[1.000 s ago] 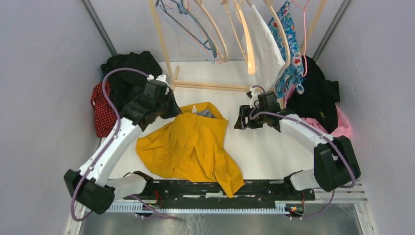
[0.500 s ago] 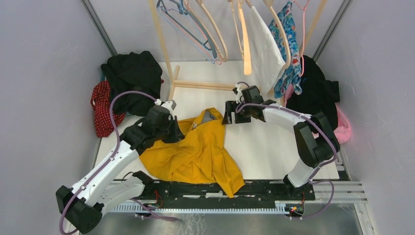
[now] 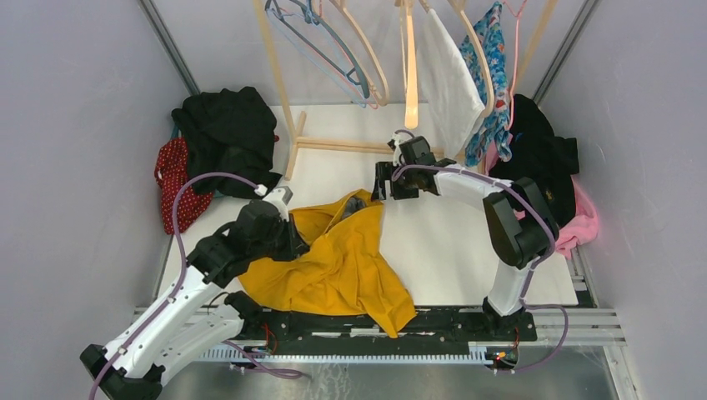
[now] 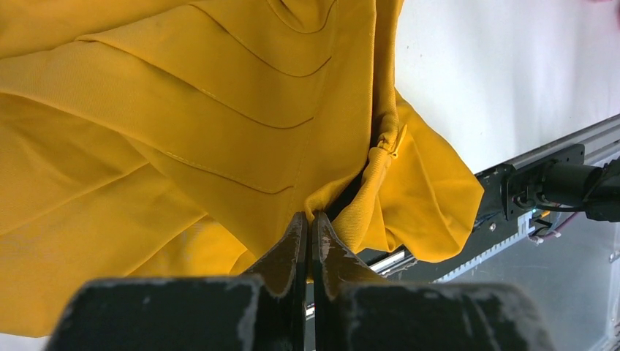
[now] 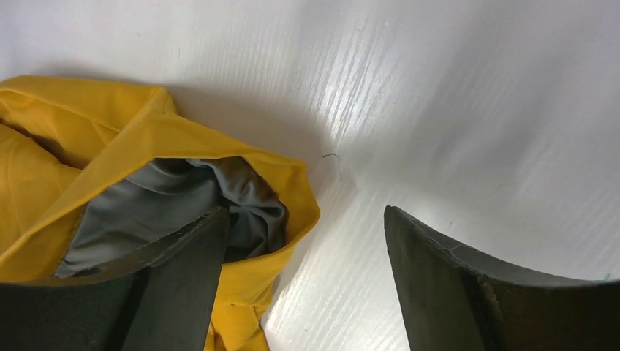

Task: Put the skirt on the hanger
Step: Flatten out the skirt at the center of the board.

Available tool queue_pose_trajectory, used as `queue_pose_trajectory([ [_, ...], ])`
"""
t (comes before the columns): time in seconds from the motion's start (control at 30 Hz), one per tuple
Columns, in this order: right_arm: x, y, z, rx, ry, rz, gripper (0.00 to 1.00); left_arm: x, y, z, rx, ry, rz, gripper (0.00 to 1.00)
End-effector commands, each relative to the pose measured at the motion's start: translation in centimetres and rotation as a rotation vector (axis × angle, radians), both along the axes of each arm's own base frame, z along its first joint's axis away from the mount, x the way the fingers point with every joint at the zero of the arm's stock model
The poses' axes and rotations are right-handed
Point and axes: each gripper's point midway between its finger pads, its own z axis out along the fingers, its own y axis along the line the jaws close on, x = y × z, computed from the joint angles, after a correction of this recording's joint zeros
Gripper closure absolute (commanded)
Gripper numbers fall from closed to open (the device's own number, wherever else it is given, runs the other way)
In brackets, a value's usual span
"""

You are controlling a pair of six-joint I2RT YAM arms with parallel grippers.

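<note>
The yellow skirt (image 3: 342, 262) lies crumpled on the white table, its grey-lined waistband (image 3: 357, 200) at the far end. My left gripper (image 3: 288, 243) is shut on a fold of the skirt's left part; in the left wrist view the fingertips (image 4: 296, 227) pinch yellow cloth (image 4: 183, 110). My right gripper (image 3: 383, 182) is open and empty just right of the waistband; in the right wrist view its left finger (image 5: 168, 278) is over the skirt's grey lining (image 5: 175, 197). Bare wooden hangers (image 3: 410, 75) hang from the rack above.
A black clothes pile (image 3: 221, 129) and a red dotted garment (image 3: 171, 179) lie far left. Black (image 3: 542, 158) and pink (image 3: 579, 221) clothes lie right. White (image 3: 450, 83) and blue floral (image 3: 493, 92) garments hang on the rack. The rack's wooden foot (image 3: 350, 147) crosses the table.
My left gripper has drawn back toward the near edge, and the skirt's left part has bunched with it. My right gripper has moved left and farther, up to the waistband.
</note>
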Motion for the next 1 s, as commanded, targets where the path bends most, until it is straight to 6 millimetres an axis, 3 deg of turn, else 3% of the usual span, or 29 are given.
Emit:
queue_pose_trajectory([
  [0.0,-0.9,1.6,-0.8,-0.036,-0.002,0.052,0.17,-0.7,0.0,0.4,-0.035,0.020,0.021,0.97],
  [0.1,-2.5,2.3,-2.3,-0.058,0.027,0.089,0.21,-0.8,-0.1,0.3,-0.037,0.025,0.017,0.97],
  [0.23,-3.7,2.3,-3.0,-0.084,0.034,0.101,0.40,-0.7,0.0,0.9,-0.042,0.014,0.024,0.97],
  [0.3,-4.0,1.9,-2.0,-0.093,0.011,0.093,0.56,-0.6,0.0,1.7,-0.043,0.013,0.035,0.97],
  [0.4,-4.6,0.4,1.1,-0.109,-0.062,0.064,0.96,-0.5,-0.4,3.5,-0.070,0.011,0.028,0.97],
  [0.43,-5.0,-0.2,2.3,-0.114,-0.091,0.054,0.99,-0.4,-0.6,4.6,-0.086,-0.005,0.023,0.97],
  [0.77,-9.1,-8.1,16.5,-0.122,-0.416,-0.115,0.99,2.1,-2.8,11.3,-0.137,-0.119,-0.038,0.97],
  [0.87,-8.5,-9.2,19.8,-0.130,-0.497,-0.163,0.99,4.1,-3.6,13.2,-0.122,-0.168,-0.034,0.97],
  [0.97,-7.0,-9.4,21.7,-0.158,-0.534,-0.202,0.99,6.8,-5.0,15.3,-0.119,-0.219,-0.038,0.97],
])
